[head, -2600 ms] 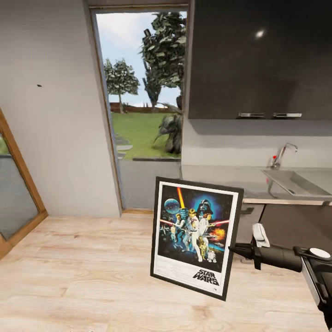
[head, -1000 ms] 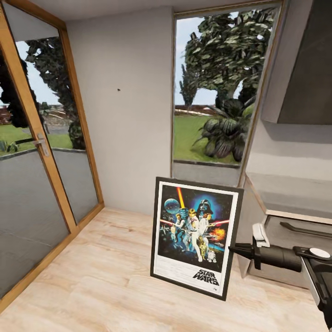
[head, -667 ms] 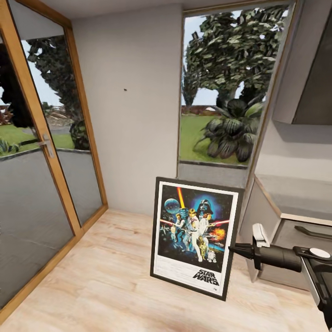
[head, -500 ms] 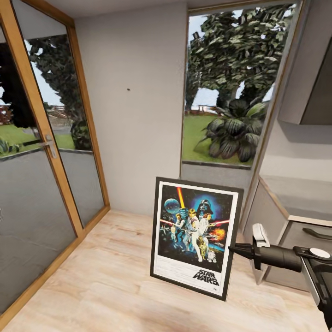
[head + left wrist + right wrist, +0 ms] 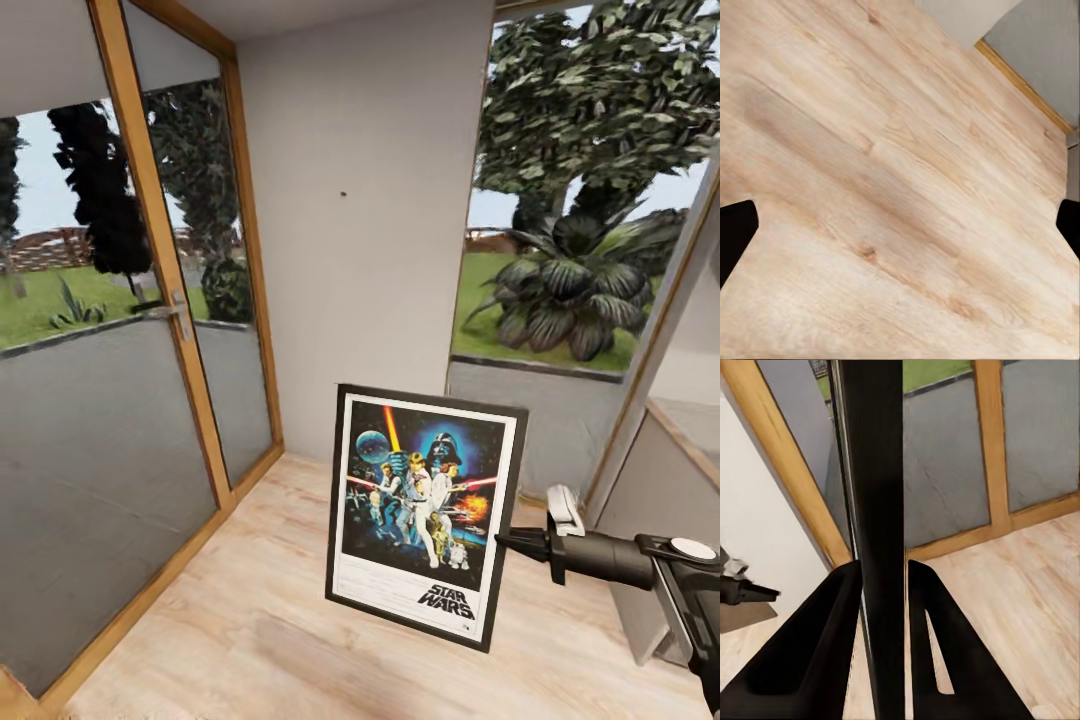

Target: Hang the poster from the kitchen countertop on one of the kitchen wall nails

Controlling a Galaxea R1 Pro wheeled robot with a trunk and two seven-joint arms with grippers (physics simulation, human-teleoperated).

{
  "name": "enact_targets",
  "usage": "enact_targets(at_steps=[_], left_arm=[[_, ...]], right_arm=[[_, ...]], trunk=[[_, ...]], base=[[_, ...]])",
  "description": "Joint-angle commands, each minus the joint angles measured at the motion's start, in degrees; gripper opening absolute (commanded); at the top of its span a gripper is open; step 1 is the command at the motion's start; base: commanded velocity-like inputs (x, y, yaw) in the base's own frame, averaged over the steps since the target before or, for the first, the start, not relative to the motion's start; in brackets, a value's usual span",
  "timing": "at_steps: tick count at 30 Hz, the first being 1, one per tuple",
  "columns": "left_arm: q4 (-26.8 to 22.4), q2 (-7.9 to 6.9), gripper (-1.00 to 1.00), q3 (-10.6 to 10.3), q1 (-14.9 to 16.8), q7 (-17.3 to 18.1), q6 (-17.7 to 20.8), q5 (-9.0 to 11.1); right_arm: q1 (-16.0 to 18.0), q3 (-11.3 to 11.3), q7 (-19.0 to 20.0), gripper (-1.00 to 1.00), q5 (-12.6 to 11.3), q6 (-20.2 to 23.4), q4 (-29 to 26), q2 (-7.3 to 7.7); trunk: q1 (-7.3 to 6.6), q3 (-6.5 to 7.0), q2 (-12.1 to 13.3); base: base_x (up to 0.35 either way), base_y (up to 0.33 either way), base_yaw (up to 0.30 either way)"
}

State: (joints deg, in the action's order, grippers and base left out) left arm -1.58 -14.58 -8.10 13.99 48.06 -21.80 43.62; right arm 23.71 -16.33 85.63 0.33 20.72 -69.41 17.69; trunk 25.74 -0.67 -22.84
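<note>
Head view: right pincer [image 5: 505,541] pinches the flat, black-framed poster [image 5: 424,512].

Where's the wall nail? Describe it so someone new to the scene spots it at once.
Find the plain pale grey wall between the wood-framed glass door and the garden window. The nail sits high on it, well above the poster held by the right gripper. It is a tiny dark dot, the sole mark on that wall.
</note>
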Motion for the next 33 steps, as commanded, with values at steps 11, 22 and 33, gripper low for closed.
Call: enact_targets(at_steps=[11, 22, 33], left_arm=[[-7.5, 4.07, 1.00, -0.7, 0.0, -16.7, -0.1, 0.0], [-8.3, 4.12, 1.00, -0.9, 0.1, -17.1, -0.3, -0.9], [-8.2, 4.05, 1.00, -0.8, 0.0, -17.2, -0.4, -1.0]], right_arm=[[0.0, -0.1, 0.3, -1.00, 0.0, 0.8, -0.1, 0.02], [0.0, -0.1, 0.4, -1.00, -0.2, 0.7, 0.1, 0.01], [0.0, -0.1, 0.4, -1.00, -0.2, 1.0, 0.1, 0.06]], trunk=[[0.04, -0.07, -0.1], [0.04, -0.07, -0.1], [0.04, 0.31, -0.1]], base=[[0.183, 0.320, 0.263], [0.292, 0.202, 0.027], [0.182, 0.061, -0.211]])
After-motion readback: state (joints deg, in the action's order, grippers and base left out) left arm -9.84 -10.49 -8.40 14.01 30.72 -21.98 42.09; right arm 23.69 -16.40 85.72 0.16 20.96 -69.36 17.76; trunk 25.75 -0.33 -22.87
